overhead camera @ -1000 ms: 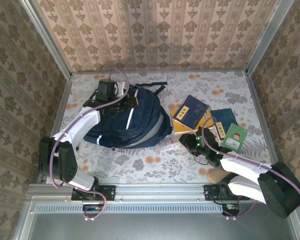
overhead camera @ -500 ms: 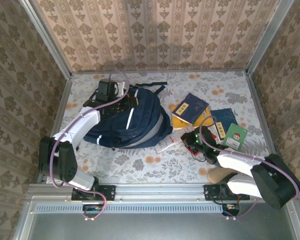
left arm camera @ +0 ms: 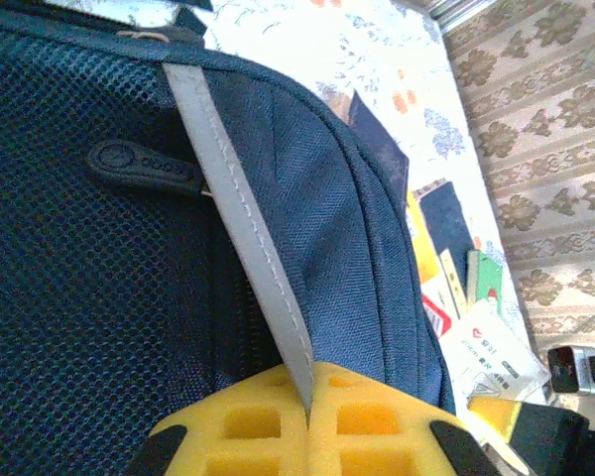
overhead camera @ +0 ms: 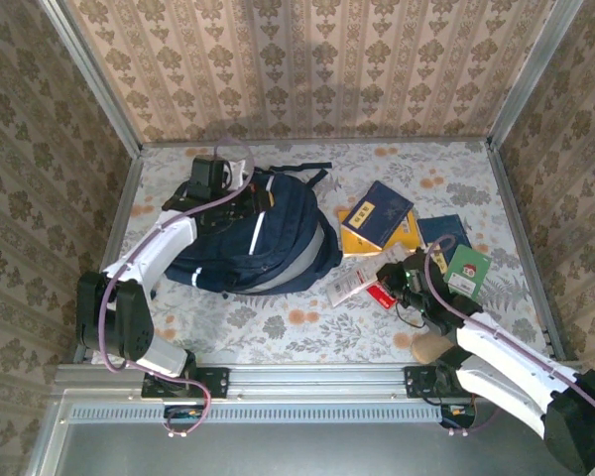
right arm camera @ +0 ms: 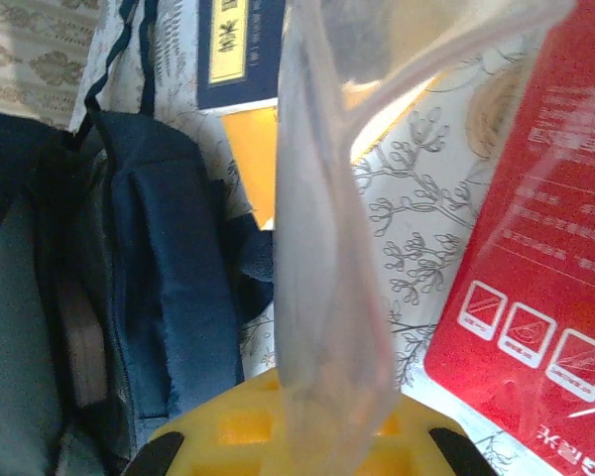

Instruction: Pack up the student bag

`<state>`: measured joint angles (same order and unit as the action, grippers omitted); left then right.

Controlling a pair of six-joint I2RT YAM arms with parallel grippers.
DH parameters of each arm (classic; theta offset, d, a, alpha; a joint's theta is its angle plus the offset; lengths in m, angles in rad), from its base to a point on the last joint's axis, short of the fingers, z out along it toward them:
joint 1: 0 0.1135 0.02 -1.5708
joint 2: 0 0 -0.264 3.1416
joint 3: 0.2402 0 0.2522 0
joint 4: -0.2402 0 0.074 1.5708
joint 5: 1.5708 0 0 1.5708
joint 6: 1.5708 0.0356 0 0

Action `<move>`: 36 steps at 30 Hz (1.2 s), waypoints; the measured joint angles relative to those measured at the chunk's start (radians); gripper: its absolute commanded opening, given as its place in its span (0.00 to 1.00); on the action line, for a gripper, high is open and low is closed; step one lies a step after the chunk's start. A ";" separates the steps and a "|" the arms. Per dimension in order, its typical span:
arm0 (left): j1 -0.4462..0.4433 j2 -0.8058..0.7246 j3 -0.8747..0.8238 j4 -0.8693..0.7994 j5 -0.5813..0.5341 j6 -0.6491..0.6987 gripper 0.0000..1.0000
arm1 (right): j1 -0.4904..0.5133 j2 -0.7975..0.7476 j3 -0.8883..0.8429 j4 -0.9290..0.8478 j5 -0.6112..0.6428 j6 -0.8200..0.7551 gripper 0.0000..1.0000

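The student bag [overhead camera: 268,243] is lying left of centre in the top view, on the floral table [overhead camera: 278,332], with its upper-left end hiding under the left arm. In the left wrist view its mesh and navy cloth are running off the left and bottom edges. The left gripper [left arm camera: 307,421] is pinching the bag's grey stripe [left arm camera: 243,248] between pressed-together yellow pads, its arm reaching up the left side and bending over the bag. The right gripper [right arm camera: 317,431] is clamping the clear film of a red-and-white packet [overhead camera: 355,286] just right of the bag; the packet's print is too blurred to read. The right arm is stretching in diagonally from the lower right corner. Overlapping books [overhead camera: 377,213] are lying beyond.
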<state>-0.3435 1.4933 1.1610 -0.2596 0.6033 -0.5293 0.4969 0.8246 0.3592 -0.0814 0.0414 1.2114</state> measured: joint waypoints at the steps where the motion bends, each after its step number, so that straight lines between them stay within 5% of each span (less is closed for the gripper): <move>1: 0.006 0.000 0.014 -0.007 0.014 -0.001 0.00 | 0.000 0.000 0.017 -0.013 -0.006 -0.019 0.00; 14: 0.025 0.019 0.231 -0.140 0.109 0.006 0.00 | -0.003 0.109 0.311 -0.043 -0.148 -0.251 0.00; 24: 0.040 0.050 0.242 -0.130 0.179 -0.012 0.00 | -0.014 0.177 0.551 -0.126 -0.170 -0.376 0.00; 36: 0.053 0.064 0.233 0.046 0.240 -0.224 0.00 | -0.021 0.303 0.474 0.088 -0.178 -0.206 0.00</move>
<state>-0.2909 1.5570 1.3941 -0.2134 0.8429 -0.7532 0.4755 1.1278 0.8333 0.0063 -0.1368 1.0054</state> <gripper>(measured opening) 0.046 0.070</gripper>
